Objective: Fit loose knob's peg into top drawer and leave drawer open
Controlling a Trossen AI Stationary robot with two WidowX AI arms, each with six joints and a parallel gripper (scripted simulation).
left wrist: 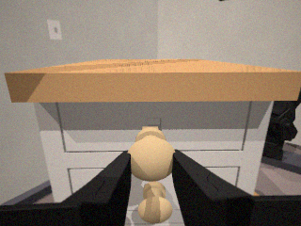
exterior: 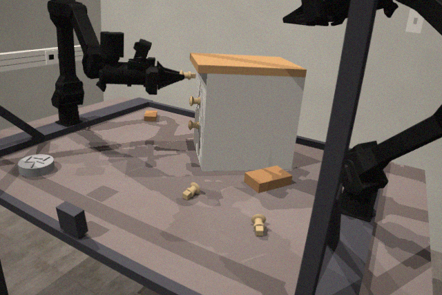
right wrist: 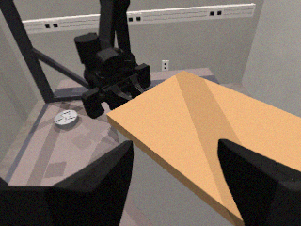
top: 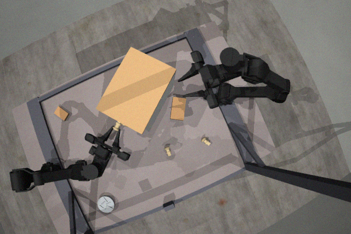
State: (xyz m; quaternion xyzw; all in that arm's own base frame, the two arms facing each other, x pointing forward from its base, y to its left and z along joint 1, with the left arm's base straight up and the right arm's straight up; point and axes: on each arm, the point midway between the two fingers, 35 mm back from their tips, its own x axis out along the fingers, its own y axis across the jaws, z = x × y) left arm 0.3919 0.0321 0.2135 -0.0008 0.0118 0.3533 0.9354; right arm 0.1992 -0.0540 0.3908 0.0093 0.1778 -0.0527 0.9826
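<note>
The grey cabinet has a wooden top. Its top drawer looks shut and flush in the left wrist view. My left gripper is shut on the loose knob, held level with its peg towards that drawer. The peg tip is at the drawer front, just below and overlapping the visible edge of the square hole. Whether it is inside cannot be told. My right gripper is open and empty, raised beside the cabinet.
Lower drawers carry knobs. Two other knobs lie on the table. A large orange block, a small block and a grey disc stand around.
</note>
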